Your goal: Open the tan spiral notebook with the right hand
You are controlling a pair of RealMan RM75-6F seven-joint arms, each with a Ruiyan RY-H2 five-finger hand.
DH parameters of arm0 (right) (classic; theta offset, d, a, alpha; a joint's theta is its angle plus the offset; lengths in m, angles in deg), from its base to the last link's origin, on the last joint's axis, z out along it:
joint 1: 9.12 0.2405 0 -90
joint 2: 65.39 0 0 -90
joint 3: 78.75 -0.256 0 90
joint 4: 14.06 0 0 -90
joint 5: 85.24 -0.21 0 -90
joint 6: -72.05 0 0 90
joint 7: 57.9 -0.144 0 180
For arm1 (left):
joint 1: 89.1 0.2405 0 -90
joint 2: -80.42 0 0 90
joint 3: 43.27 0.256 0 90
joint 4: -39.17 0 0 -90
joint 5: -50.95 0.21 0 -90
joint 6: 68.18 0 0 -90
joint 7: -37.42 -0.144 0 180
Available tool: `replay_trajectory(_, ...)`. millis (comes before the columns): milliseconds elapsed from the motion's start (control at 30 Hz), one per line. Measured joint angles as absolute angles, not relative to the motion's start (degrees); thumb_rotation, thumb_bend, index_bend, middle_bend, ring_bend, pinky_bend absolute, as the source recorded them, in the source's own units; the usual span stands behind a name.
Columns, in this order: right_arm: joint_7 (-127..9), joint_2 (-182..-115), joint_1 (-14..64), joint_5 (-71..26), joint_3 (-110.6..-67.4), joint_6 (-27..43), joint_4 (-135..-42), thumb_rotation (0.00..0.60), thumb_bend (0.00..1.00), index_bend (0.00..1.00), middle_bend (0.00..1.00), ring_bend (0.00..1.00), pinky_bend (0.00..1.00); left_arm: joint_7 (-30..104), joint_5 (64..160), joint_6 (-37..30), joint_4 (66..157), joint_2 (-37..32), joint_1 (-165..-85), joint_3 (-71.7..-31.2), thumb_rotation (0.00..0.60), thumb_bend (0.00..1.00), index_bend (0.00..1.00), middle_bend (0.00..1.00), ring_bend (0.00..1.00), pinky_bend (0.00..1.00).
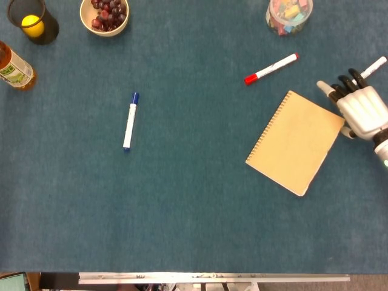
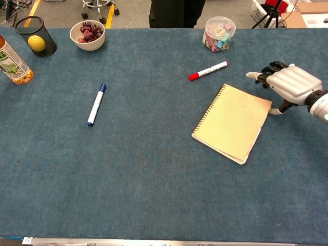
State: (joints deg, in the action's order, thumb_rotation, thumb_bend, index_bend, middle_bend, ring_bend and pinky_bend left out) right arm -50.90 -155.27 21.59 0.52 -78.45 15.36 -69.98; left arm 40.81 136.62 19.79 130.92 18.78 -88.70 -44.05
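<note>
The tan spiral notebook (image 1: 297, 142) (image 2: 233, 122) lies closed and flat on the blue table, turned at an angle, its wire spine along the left edge. My right hand (image 1: 359, 109) (image 2: 286, 84) hovers palm down just past the notebook's far right corner, fingers spread and pointing left, holding nothing. Its thumb sits by the corner's edge; whether it touches I cannot tell. My left hand is out of both views.
A red marker (image 1: 271, 68) lies beyond the notebook and a black marker (image 1: 371, 68) is partly under my right hand. A blue marker (image 1: 130, 120) lies mid-left. At the back stand a jar of clips (image 1: 288, 14), a bowl of grapes (image 1: 104, 15), a mesh cup (image 1: 33, 20) and a bottle (image 1: 14, 69).
</note>
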Motion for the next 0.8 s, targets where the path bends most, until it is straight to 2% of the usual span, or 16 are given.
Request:
replay_trajectory(567,-51.23,-163.18,25.95,-0.22,-82.53,15.71,-64.29,0.600,0.18,0.11,0.26,0.12,0.06,40.56,135.92,19.52,130.88,18.78,-88.66,-44.25,0.600,0.48,0.14,0.08,0.03,0.06)
replay_trajectory(700,-52.85,-162.40,26.11,0.59,-82.15,15.24,-65.53,0.600,0.19,0.12,0.26,0.12,0.06,40.60,135.73,19.77,131.00,18.89,-88.40,-44.28,0.600,0.48,0.14,0.08,0.03,0.06)
replay_trajectory(800,-53.78,-159.81,25.68,2.38,-80.81,13.79,-68.20,0.600,0.19,0.18,0.26,0.12,0.06,40.54,135.67,19.73,131.16,18.98,-88.36,-44.26,0.600,0.48,0.14,0.08,0.03,0.06)
